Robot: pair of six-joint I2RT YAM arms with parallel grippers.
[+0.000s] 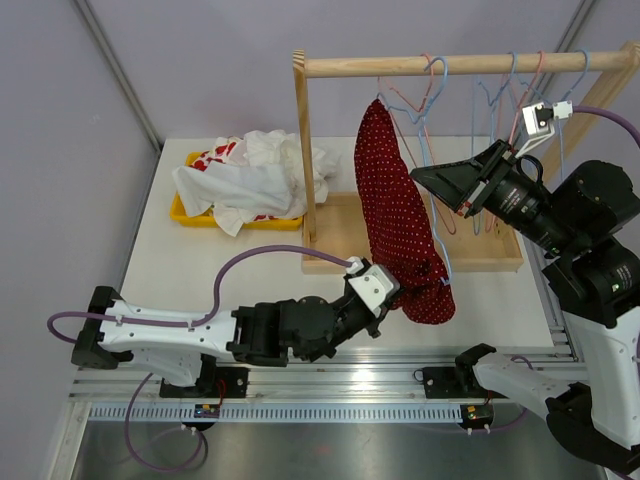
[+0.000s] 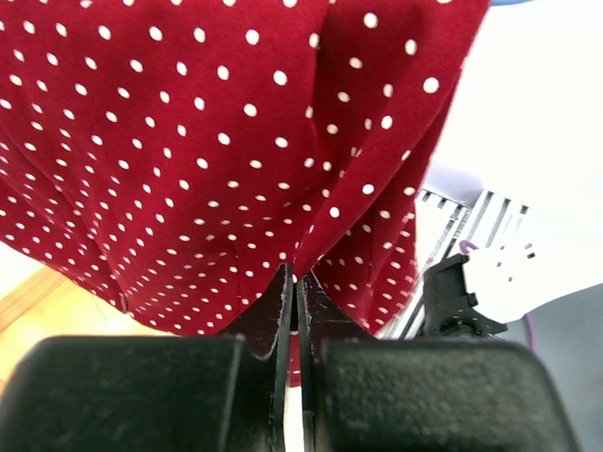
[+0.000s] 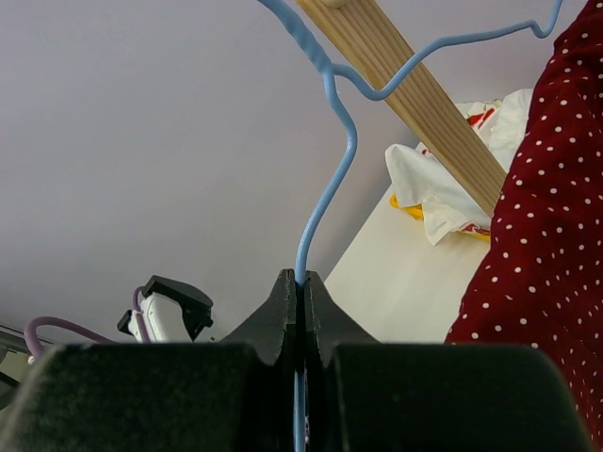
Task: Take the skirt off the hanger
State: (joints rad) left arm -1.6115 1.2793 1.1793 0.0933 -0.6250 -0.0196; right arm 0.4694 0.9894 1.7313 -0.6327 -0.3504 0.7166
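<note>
The red skirt with white dots [image 1: 395, 205] hangs from a light blue wire hanger [image 1: 432, 80] on the wooden rail [image 1: 470, 64]. Its lower end is held up well above the table. My left gripper [image 1: 392, 290] is shut on the skirt's lower fabric; the left wrist view shows the cloth [image 2: 207, 141] pinched between the closed jaws [image 2: 294, 278]. My right gripper [image 1: 418, 176] is shut on the blue hanger's wire beside the skirt; the right wrist view shows the wire [image 3: 325, 160] running up out of the closed jaws [image 3: 301, 279], with the skirt [image 3: 542, 217] at the right.
A yellow tray [image 1: 185, 212] heaped with white and red clothes [image 1: 255, 175] sits at the back left. The wooden rack's post [image 1: 303, 150] and base [image 1: 480, 255] stand mid-table. Several empty wire hangers [image 1: 515, 95] hang on the rail's right.
</note>
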